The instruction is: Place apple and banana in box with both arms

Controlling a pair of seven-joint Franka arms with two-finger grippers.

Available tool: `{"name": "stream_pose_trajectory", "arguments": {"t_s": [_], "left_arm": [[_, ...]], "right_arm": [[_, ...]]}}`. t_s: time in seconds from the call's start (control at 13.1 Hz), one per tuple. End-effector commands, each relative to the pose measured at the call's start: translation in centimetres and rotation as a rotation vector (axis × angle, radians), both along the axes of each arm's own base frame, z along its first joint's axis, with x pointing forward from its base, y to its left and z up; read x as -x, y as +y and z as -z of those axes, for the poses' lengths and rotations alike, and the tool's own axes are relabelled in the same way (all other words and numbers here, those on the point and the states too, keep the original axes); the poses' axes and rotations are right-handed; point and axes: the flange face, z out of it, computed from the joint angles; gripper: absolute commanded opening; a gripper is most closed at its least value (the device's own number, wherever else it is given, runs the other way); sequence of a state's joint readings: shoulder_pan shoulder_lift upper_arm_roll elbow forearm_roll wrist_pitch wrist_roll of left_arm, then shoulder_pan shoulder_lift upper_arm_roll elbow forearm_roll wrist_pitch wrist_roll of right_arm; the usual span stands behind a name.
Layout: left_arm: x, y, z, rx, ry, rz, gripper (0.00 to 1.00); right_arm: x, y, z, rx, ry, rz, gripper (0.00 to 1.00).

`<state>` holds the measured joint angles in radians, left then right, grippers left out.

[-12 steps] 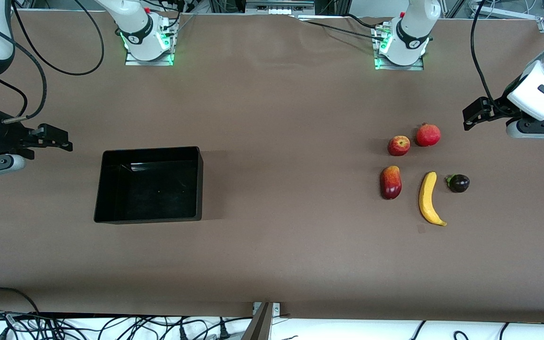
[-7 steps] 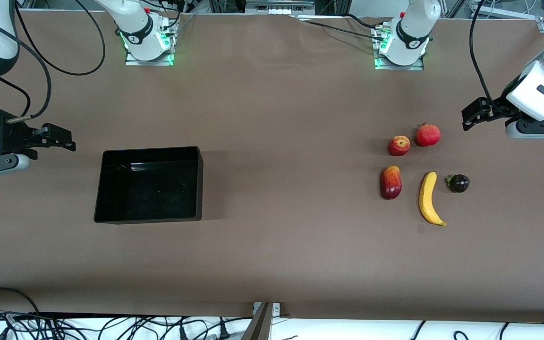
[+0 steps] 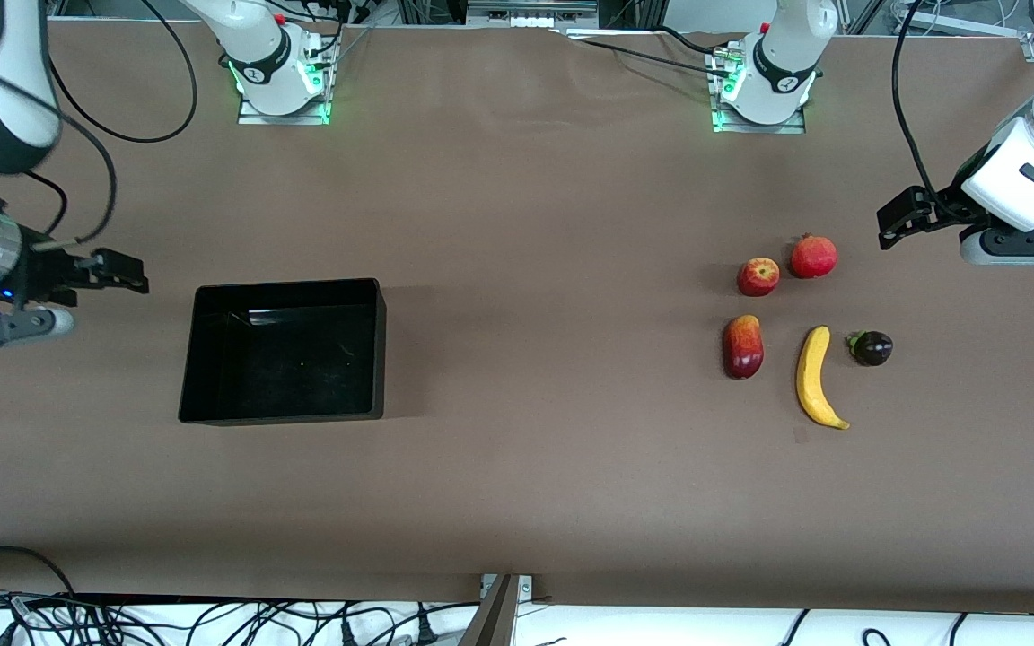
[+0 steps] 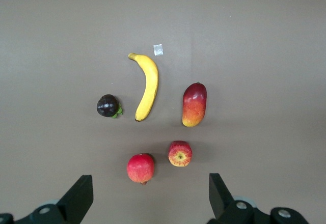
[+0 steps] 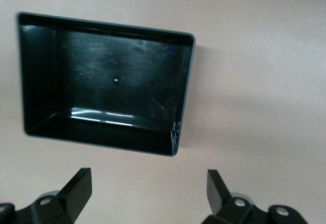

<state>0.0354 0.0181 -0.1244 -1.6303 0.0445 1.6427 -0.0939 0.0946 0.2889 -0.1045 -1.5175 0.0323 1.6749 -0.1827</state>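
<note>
Black right claw (image 3: 127, 271), spread wide, has edged toward the box (image 3: 212, 359); left claw (image 3: 896, 218) open, unmoved.

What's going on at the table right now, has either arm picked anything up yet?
Nothing is picked up yet. The apple and banana lie on the table among three other fruits at the left arm's end, while the black box sits empty at the right arm's end. The left tool hangs open above the table beside the fruit cluster, holding nothing. The right tool is open too, hovering beside the box. Both fruits have yet to go in.
</note>
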Motion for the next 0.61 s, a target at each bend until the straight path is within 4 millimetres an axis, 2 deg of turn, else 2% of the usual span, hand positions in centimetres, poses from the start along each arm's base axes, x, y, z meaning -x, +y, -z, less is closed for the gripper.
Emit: {"name": "stream_pose_trajectory", "arguments": {"t_s": [0.0,0.31,0.46,0.54], "left_arm": [[-0.2,-0.4,-0.6,0.019,0.008,-0.007,1.00],[-0.2,-0.4,-0.7,0.018,0.006,-0.007,1.00],[-0.2,-0.4,-0.7,0.018,0.006,-0.005,1.00],[-0.3,-0.4,-0.6,0.019,0.008,-0.005,1.00]], "right_arm": [[1.1,-1.3,7.1,0.020,0.013,0.045,1.00],[2.2,-3.0,17.9,0.023,0.019,0.083,1.00],[2.2,-3.9,21.9,0.029,0.030,0.097,1.00],[2.1,-4.1,23.2,0.029,0.033,0.102,0.94]]}}
